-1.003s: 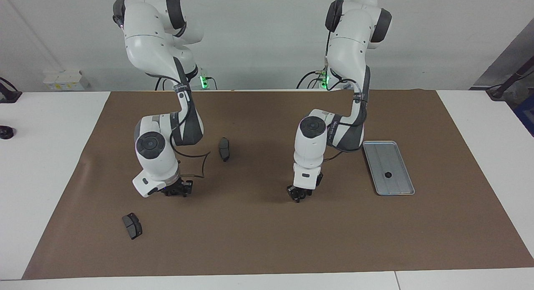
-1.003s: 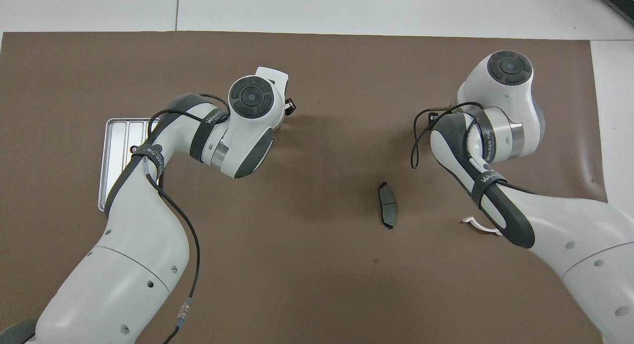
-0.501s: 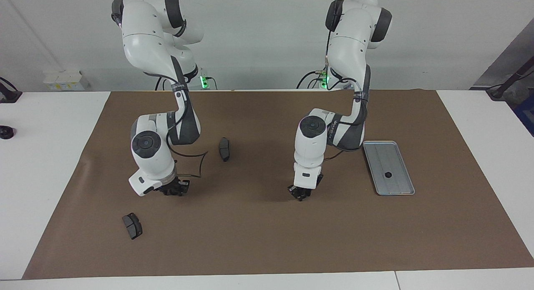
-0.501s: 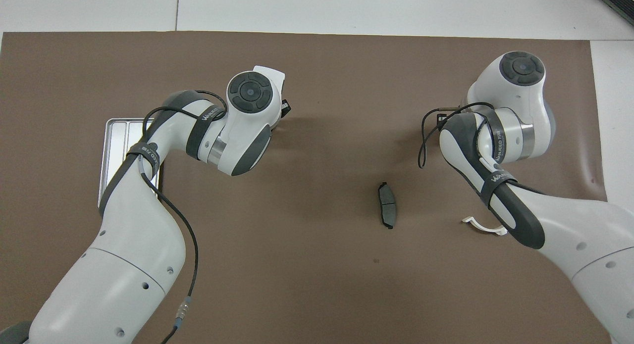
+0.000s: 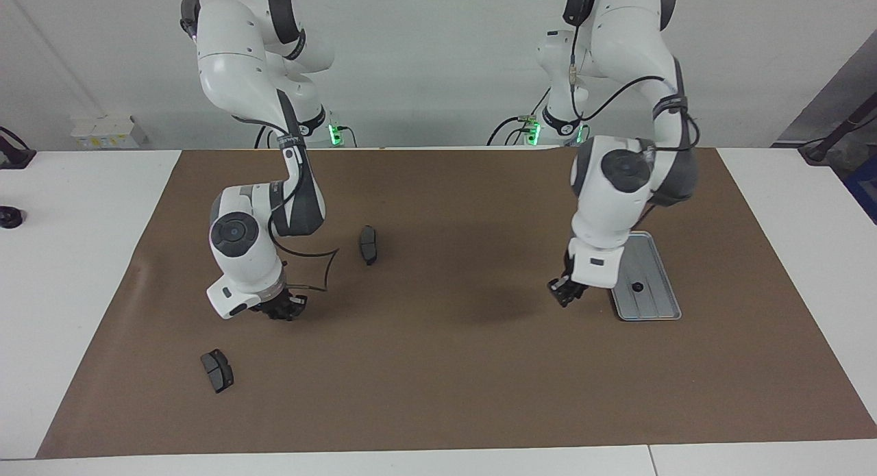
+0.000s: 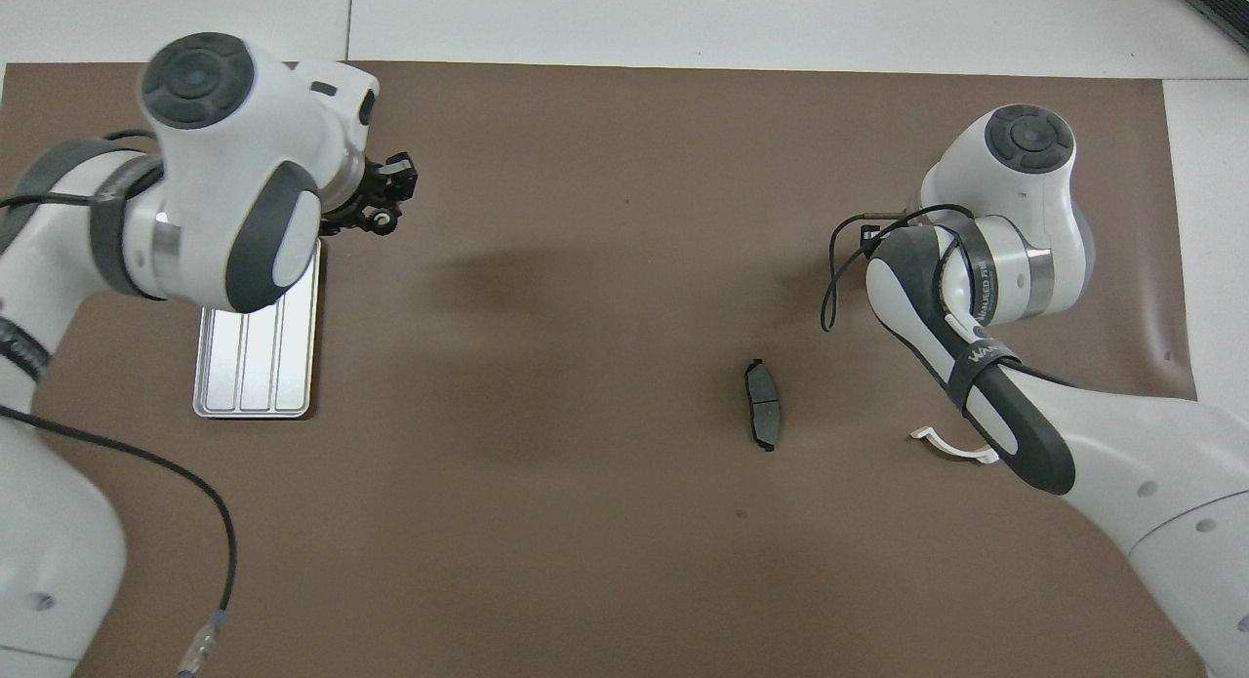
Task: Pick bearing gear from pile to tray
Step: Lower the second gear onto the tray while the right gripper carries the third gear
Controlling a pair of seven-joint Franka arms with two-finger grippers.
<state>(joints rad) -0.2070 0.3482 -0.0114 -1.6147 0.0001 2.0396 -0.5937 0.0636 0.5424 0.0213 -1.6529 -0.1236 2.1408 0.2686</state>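
Since the earlier frame, the left arm has lifted and swung from the middle of the mat toward its own end of the counter (image 5: 82,209), so the left gripper (image 5: 563,294) now hangs in the air just beside the tray (image 5: 659,305), over the brown mat (image 5: 438,366) at the tray's edge. The right arm has shifted only slightly, and the right gripper (image 5: 282,309) remains low over the mat toward the right arm's end of the counter. Left fingers are drawn narrow; whether a gear sits between them cannot be told from either view. Right fingers are hidden under the wrist in the overhead view and read as a dark cluster in the facing view, so their state cannot be told. The tray lies flat on the mat at the left arm's end, with one small black gear (image 5: 637,287) resting on its ridged floor. One dark grey brake-pad piece (image 5: 368,244) lies on the mat between the two arms. A second brake-pad piece (image 5: 216,370) lies farther from the robots than the right gripper. A white half-ring bracket (image 6: 951,446) shows partly from under the right arm's forearm in the overhead view.
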